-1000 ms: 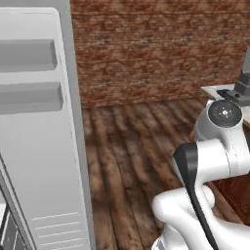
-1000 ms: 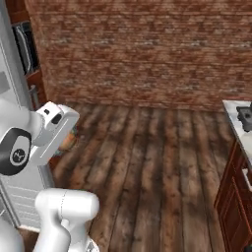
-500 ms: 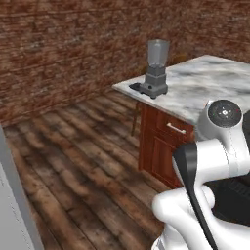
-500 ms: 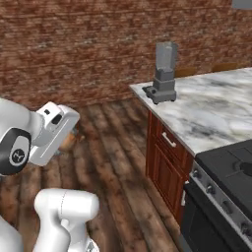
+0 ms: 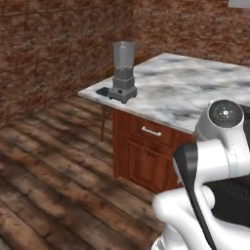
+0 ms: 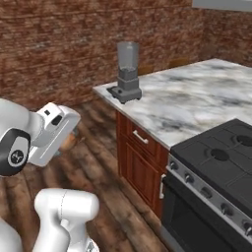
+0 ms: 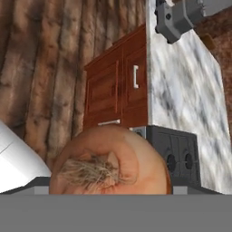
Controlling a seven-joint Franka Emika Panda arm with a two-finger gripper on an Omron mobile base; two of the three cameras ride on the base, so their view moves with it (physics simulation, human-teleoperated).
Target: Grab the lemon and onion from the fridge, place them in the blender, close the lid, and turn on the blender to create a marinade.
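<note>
The blender (image 5: 123,73) stands at the near corner of a marble counter (image 5: 195,93), its grey jar open at the top, and it also appears as blender (image 6: 128,73) and blender base (image 7: 179,18). The black lid (image 5: 102,91) lies flat on the counter beside the base. A brown onion (image 7: 113,163) with a hairy root end sits right in front of the hand camera, hiding the fingertips. My gripper (image 6: 68,143) hangs low over the wooden floor, left of the counter, shut on the onion (image 6: 71,140). The lemon and the fridge are out of view.
Red-brown cabinets with a drawer handle (image 5: 151,131) stand under the counter. A black stove (image 6: 216,162) with knobs adjoins the counter on the right. A brick wall (image 6: 59,44) runs behind, and open wooden floor (image 5: 53,171) lies between me and the counter.
The whole picture has swung from the fridge door to the counter with the blender, so the base has turned. The blender now looks closer. The arm keeps its pose with the onion.
</note>
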